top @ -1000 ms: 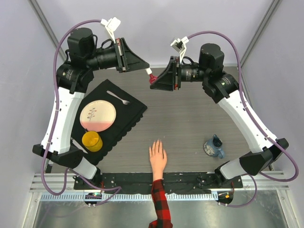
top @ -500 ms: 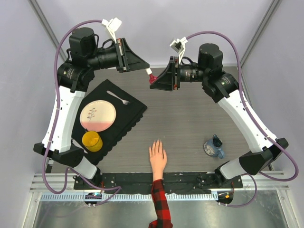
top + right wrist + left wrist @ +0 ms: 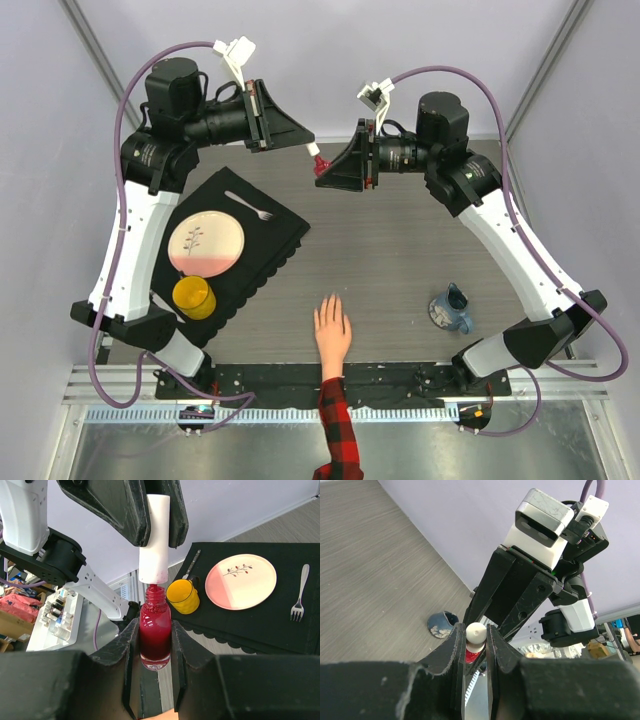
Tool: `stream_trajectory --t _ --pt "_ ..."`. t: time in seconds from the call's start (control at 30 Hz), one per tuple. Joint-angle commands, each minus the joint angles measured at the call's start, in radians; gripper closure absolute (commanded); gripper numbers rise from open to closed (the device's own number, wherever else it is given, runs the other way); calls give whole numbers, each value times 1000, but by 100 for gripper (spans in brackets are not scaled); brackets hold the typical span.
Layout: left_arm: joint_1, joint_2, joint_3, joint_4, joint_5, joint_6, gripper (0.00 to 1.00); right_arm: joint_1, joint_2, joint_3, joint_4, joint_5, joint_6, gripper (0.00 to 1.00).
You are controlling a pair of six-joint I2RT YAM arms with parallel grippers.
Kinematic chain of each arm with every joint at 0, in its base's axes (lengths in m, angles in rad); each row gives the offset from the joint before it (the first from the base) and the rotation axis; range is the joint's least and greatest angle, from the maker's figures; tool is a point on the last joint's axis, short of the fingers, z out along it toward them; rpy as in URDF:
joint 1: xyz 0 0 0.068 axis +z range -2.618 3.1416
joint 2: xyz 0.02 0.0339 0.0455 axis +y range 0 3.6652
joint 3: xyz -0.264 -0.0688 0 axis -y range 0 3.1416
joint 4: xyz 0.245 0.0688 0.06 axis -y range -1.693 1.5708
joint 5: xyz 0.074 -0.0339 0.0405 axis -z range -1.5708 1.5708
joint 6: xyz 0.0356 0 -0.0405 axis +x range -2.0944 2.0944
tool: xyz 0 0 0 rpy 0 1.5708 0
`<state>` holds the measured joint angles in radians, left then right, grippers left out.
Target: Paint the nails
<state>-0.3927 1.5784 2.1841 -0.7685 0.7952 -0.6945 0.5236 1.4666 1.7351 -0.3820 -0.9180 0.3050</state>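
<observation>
A pale hand point(image 3: 332, 335) in a red-and-black plaid sleeve lies palm down at the near middle of the table. Its nails point(image 3: 329, 300) are too small to tell their colour. High over the far middle, my right gripper point(image 3: 330, 168) point(image 3: 155, 630) is shut on a small bottle of red polish point(image 3: 155, 637). My left gripper point(image 3: 307, 146) point(image 3: 475, 630) is shut on the bottle's white cap point(image 3: 475, 633) point(image 3: 154, 545). The cap stands just above the bottle's neck, with a short red stem showing between them. The brush is hidden.
A black placemat point(image 3: 285, 235) at the left carries a pink-and-white plate point(image 3: 206, 245), a fork point(image 3: 250, 207) and a yellow cup point(image 3: 193, 297). A blue mug point(image 3: 452, 311) stands at the near right. Both arm bases sit on the rail point(image 3: 400, 378) at the near edge.
</observation>
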Motion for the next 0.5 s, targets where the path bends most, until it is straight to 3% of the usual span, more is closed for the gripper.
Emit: stream_trajectory --t 0.0,0.47 --pt "-3 -18 23 46 21 -16 100 4 -26 6 37 7 -3 99" --pt "-3 -23 22 57 22 -20 100 4 -32 -11 29 10 -7 99"
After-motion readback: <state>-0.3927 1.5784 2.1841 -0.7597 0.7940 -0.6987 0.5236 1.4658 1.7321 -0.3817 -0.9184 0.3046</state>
